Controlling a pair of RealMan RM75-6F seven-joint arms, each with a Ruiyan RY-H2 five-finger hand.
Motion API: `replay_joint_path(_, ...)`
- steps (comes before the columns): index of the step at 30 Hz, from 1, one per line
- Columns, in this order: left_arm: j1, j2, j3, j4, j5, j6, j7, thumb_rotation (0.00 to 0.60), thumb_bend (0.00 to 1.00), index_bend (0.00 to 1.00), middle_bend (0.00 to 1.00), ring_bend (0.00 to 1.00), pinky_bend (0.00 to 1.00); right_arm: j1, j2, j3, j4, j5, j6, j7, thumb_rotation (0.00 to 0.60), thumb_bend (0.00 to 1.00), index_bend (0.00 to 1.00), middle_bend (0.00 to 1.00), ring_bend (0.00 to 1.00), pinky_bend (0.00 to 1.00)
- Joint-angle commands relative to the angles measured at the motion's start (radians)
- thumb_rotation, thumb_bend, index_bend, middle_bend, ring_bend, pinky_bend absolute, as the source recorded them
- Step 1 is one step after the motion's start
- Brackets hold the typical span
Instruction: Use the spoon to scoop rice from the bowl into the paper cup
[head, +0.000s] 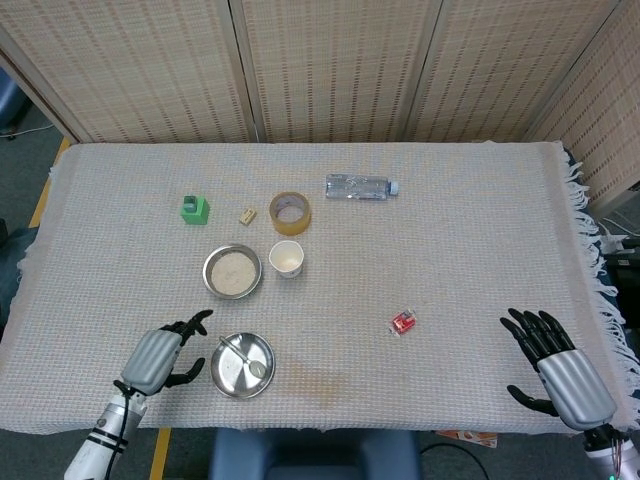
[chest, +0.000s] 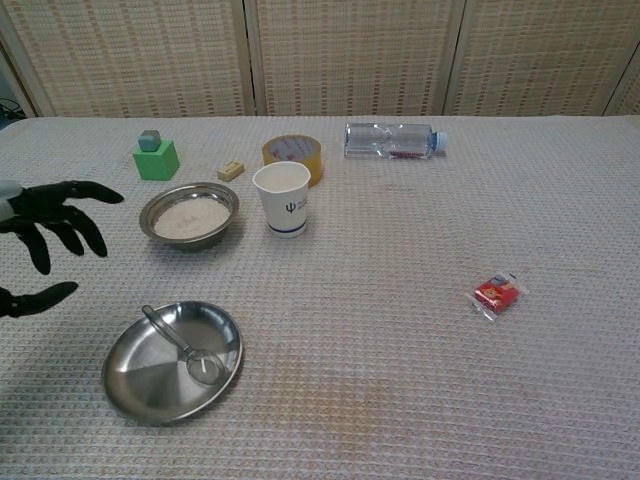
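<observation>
**Spoon lies in the steel dish beside my left hand**

The spoon (chest: 178, 346) rests in the steel dish (chest: 140, 385), just right of my left hand (head: 158, 358). Beyond it sit the rice bowl (chest: 190, 214) and paper cup (chest: 283, 198), with a tape roll (chest: 293, 152) behind. Both my hands are empty, fingers spread; my right hand (head: 560, 368) hangs far off.
</observation>
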Motion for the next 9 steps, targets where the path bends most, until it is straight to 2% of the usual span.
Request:
replay_joint_path(1, 0.192, 0.163, 0.082, 0.171, 0.203, 0.217, -0.470, 0.600, 0.35, 0.01, 0.08, 0.03, 0.19, 0.008, -0.009, 0.005, 0.001, 0.013, -0.022, -0.018, 0.600, 0.09, 0.00, 0.00, 0.00, 0.00)
replay_joint_path(6, 0.234, 0.180, 0.041, 0.236, 0.268, 0.334, -0.574, 0.600, 0.35, 0.00, 0.04, 0.00, 0.17, 0.011, -0.023, 0.009, -0.003, 0.022, -0.036, -0.052, 0.600, 0.09, 0.00, 0.00, 0.00, 0.00)
replay_joint_path(9, 0.240, 0.171, 0.043, 0.264, 0.296, 0.325, -0.568, 0.600, 0.35, 0.00, 0.04, 0.00, 0.17, 0.009, -0.029, 0.008, -0.007, 0.023, -0.037, -0.067, 0.600, 0.09, 0.00, 0.00, 0.00, 0.00)
